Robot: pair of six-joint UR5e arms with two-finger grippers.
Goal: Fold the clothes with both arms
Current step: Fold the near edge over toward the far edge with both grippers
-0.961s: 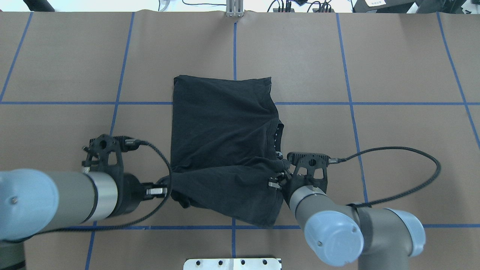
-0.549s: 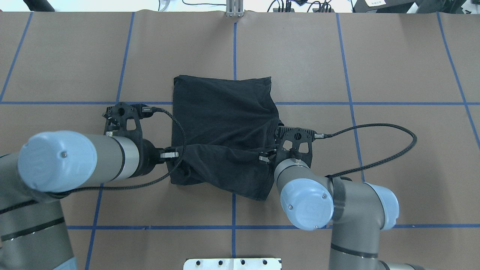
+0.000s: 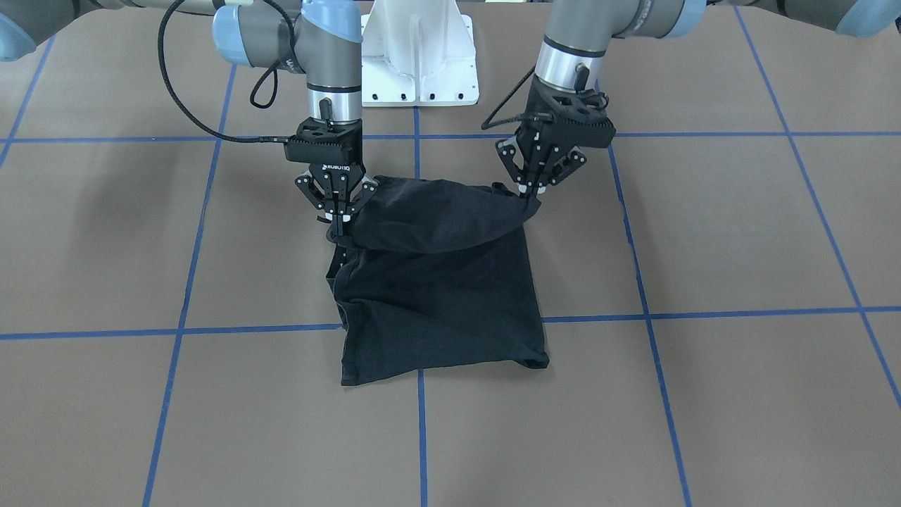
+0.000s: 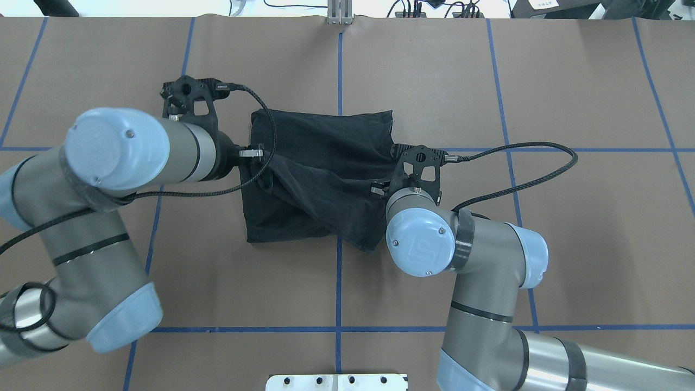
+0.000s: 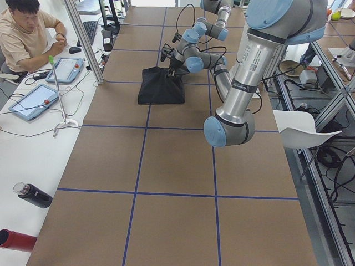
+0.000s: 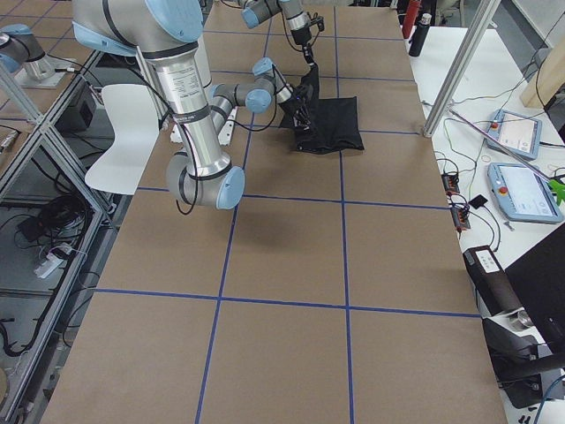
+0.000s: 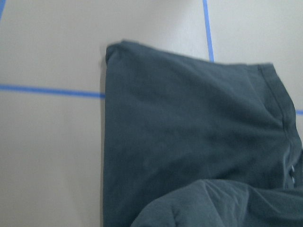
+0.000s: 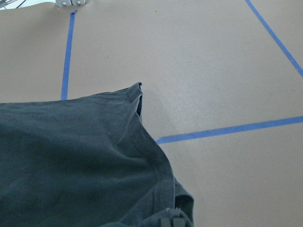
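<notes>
We see a matt black cloth shirt [image 3: 436, 296] on a matt brown table [image 3: 704, 246] crossed by blue tape [image 3: 246, 329], under smooth grey metal arms [image 4: 483, 244] with glossy plastic caps [image 4: 421, 241].

Seen from overhead, w/ the T-shirt [image 4: 320, 163] as the clock's middle: the table [image 4: 570, 70] was bare at 12, 1 & 2 o'clock, so lots of room there. The left arm [image 4: 136, 152] blocked 8 to 10 o'clock. The right arm [image 4: 478, 255] blocked 4 to 5. Its black cable [image 4: 510, 146] looped across 3 o'clock. A bare gap lay btwn the arms at 6 o'clock, down to a metal plate [image 4: 336, 382].
</notes>
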